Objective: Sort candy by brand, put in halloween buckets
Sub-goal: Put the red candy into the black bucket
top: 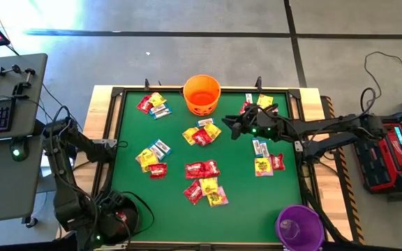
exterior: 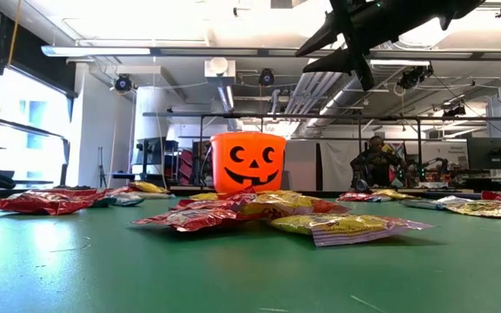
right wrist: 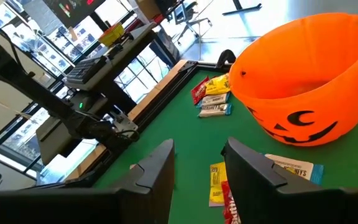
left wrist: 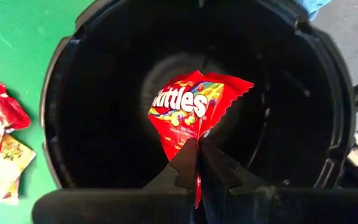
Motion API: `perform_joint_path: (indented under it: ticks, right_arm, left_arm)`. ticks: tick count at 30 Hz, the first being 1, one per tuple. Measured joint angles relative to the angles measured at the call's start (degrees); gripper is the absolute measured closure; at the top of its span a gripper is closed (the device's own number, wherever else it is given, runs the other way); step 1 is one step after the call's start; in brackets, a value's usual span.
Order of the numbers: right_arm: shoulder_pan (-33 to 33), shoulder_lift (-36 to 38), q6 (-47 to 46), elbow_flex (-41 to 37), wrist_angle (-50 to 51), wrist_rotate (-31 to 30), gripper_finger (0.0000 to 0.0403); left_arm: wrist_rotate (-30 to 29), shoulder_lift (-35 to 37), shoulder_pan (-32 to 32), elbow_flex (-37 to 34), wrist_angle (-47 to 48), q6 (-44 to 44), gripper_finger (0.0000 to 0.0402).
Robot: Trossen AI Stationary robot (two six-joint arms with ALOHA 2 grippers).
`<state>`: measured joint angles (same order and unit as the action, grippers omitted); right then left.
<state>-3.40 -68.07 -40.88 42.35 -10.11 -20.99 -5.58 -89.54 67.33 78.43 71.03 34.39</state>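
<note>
Barely started. Left end effector (left wrist: 197, 163) pinching red candy packet (left wrist: 191, 109) over black bucket (left wrist: 98, 124). Right end effector (right wrist: 197, 163) half-open, empty, near orange bucket (top: 202, 94). Most candy (top: 202, 169) loose on desk (top: 246, 199).

— Buckets? Three: orange jack-o'-lantern bucket (top: 202, 95), purple bucket (top: 299, 227), black bucket (left wrist: 92, 124).

— Arms? Two.

— Skittles packets inside the black one? None yet, a red Skittles packet (left wrist: 188, 109) is still held over it.

— Candy packets (top: 202, 169) on the green desk (top: 180, 209)? Roughly two dozen; red, yellow, white-with-blue, overlapping too much for an exact count.
</note>
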Motion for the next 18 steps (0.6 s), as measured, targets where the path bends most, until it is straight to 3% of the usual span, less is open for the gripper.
perform_joint_path:
  ticks: [8,18]
  right_arm:
    - [0.0,0.0,1.1,0.0,0.0,0.1,0.0274]
    - [0.0,0.0,5.3,0.0,0.0,2.2,0.0274]
  left_arm:
    - [0.4,0.0,0.0,0.0,-0.4,1.0,0.0392]
    - [0.6,0.0,-0.1,1.2,-0.8,2.5,0.0317]
